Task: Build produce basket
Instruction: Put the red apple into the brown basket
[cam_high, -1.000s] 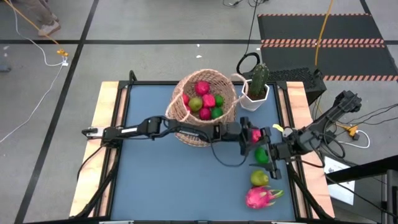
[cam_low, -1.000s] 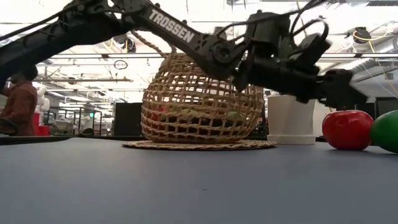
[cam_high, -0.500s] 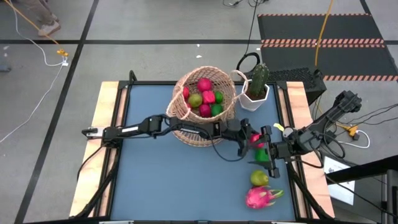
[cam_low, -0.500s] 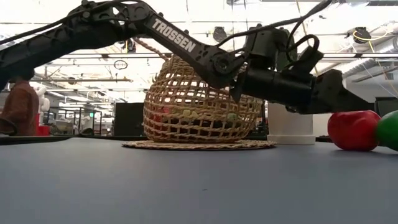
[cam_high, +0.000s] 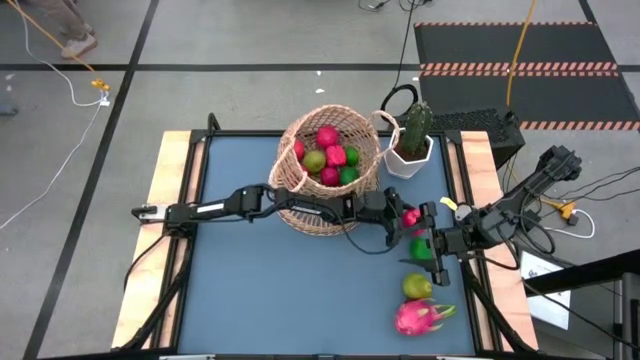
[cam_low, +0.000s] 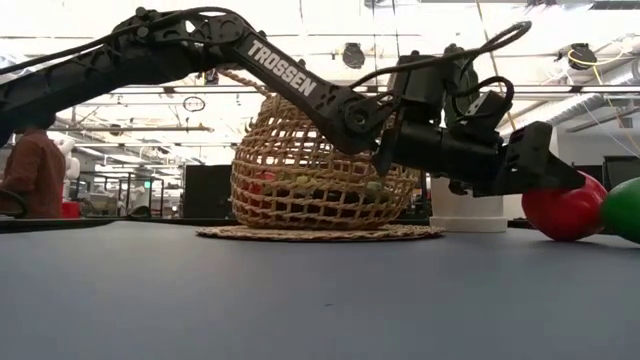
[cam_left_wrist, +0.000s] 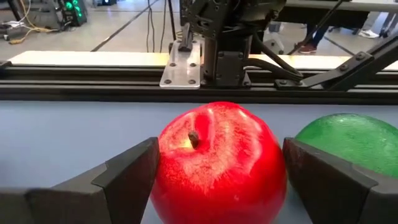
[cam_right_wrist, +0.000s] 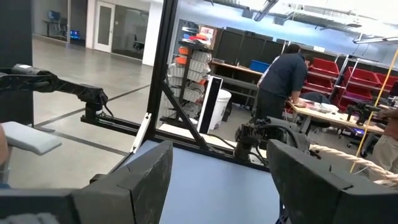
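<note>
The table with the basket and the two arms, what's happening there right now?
The left gripper has reached across the table and sits open around a red apple, one finger on each side, not yet closed. A green lime lies right beside it. The wicker basket already holds several fruits, while a pear and dragon fruit wait on the table. The right gripper is open, empty, nearby.

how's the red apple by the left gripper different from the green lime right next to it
The red apple is glossy red with a dark stem dimple; the green lime is green with a dull, finely pebbled skin. The apple sits between the open fingers of the left gripper, while the lime lies just outside them, beside one finger. In the left wrist view the apple looks larger and nearer. Both are round and rest on the blue table.
</note>
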